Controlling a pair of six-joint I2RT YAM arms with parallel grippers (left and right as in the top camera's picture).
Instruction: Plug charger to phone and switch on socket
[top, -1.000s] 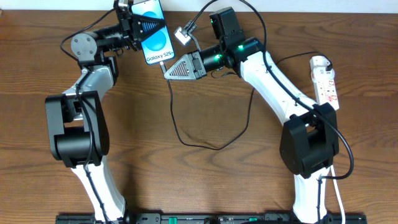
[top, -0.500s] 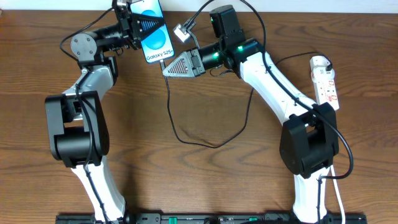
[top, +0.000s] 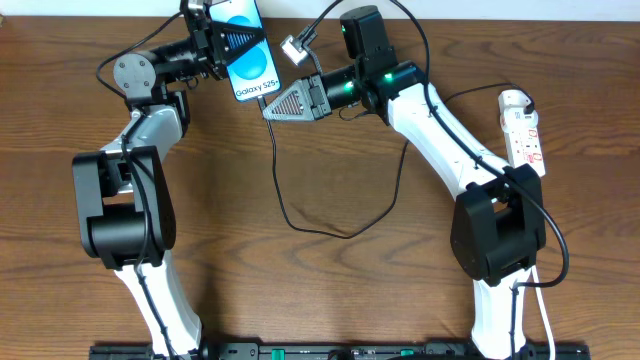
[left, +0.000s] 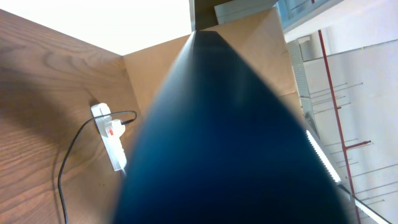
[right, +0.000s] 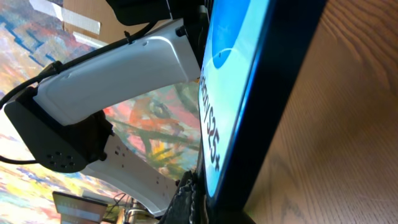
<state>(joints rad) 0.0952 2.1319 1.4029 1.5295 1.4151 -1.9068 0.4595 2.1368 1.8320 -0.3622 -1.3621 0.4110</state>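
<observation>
My left gripper (top: 232, 44) holds the phone (top: 252, 62) at the table's far edge, its blue "Galaxy" screen facing up in the overhead view. In the left wrist view the phone (left: 236, 137) is a dark blur that hides the fingers. My right gripper (top: 270, 107) is shut on the plug end of the black charger (top: 300, 226), right at the phone's lower edge. The right wrist view shows the dark plug (right: 189, 200) against the edge of the phone (right: 249, 93); whether it is seated I cannot tell. The white socket (top: 523, 128) lies at the far right.
The charger cable loops across the middle of the wooden table (top: 350, 290) and runs behind the right arm towards the socket (left: 111, 134), where a black lead (left: 68, 168) is plugged in. The left arm's white link (right: 124, 68) is close behind the phone.
My right gripper has edged up and left with the plug, closer to the phone's lower edge. The left gripper and the phone have stayed put.
</observation>
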